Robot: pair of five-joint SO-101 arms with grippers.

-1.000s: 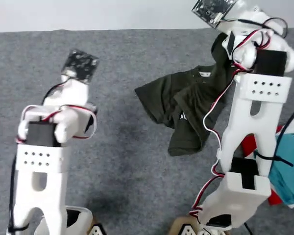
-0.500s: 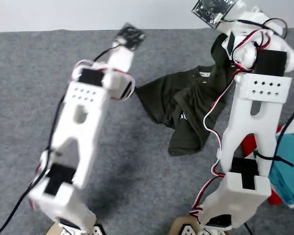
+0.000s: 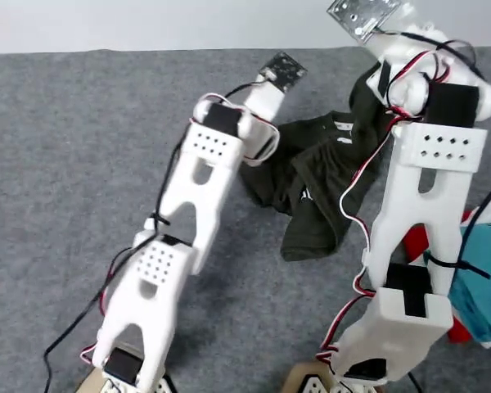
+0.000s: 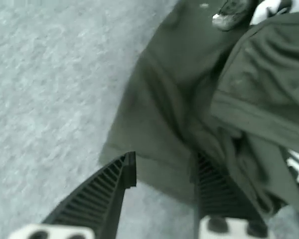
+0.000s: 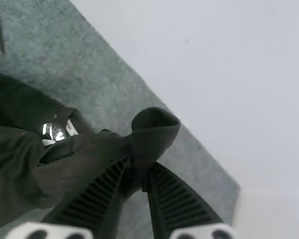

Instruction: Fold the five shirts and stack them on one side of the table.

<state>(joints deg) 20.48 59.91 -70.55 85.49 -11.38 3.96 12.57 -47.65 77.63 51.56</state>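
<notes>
1. Dark green shirt (image 3: 307,176) lies crumpled on the grey table cover (image 3: 74,164). Most of it is flat-ish, w/ its far right part pulled up off the cover. White neck label (image 3: 342,123) faces up.
2. Right gripper (image 5: 137,168): fingers pinched tight on a bunched fold of the shirt (image 5: 65,164), w/ a rounded lump of fabric poking out past the tips. The fold is held above the rest of the shirt.
3. Right arm (image 3: 430,188) stands just beside the shirt's right side, partly over it.
4. Left gripper (image 4: 163,167): fingers apart, nothing btw them, pointing down at the shirt's (image 4: 189,99) left hem. One finger is at the hem's edge, the other over fabric. Can't tell if the tips touch the cloth.
5. Left arm (image 3: 200,176) stretches in from the shirt's left, wrist over its left part.
6. More shirts are heaped to the right of the dark one, past the right arm: a teal one (image 3: 487,278) and a red-and-white one (image 3: 416,241) beside it.
</notes>
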